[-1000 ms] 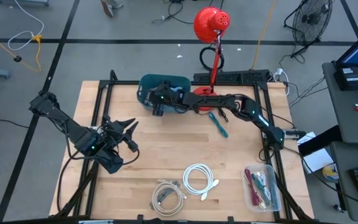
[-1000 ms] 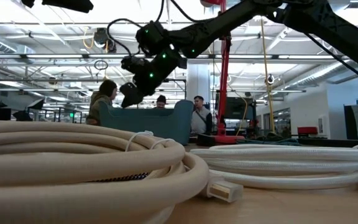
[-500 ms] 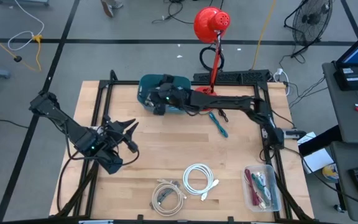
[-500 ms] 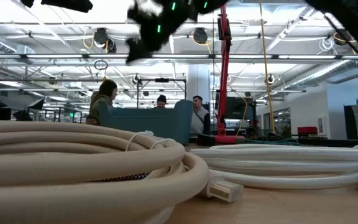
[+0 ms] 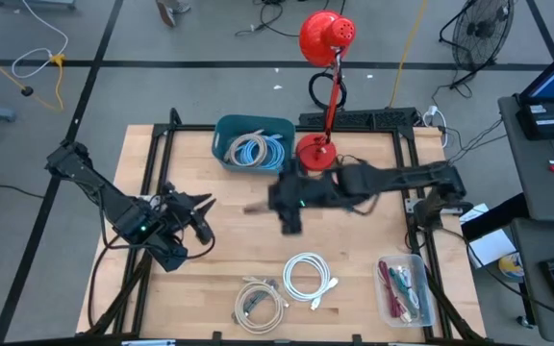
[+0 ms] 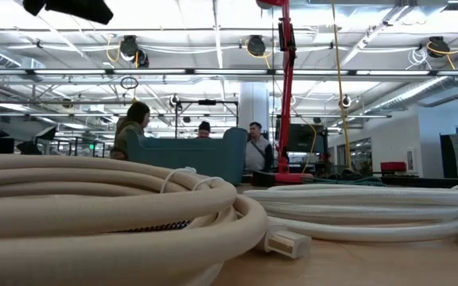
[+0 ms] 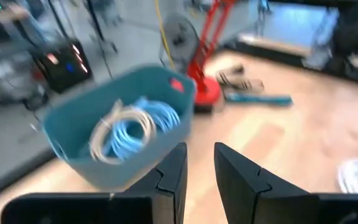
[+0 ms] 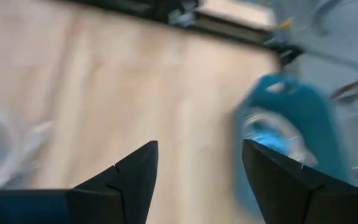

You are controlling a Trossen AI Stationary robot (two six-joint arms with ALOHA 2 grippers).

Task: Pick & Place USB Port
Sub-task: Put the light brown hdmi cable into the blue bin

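Right tool (image 5: 287, 204), fingers spread wide and empty, over the wooden desk (image 5: 210, 240); coiled pale-blue and white cables (image 5: 256, 151) lie in the teal plastic bin (image 5: 225, 130). Left tool (image 5: 198, 209) narrowly open, empty.

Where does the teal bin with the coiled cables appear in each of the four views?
High view: teal bin at the table's far edge, left of the red lamp.
Low view: bin at centre, behind the beige cable coils.
Left wrist view: bin ahead, left of centre.
Right wrist view: bin at right, blurred.
Shared landmark: the red lamp beside it, absent from the right wrist view.
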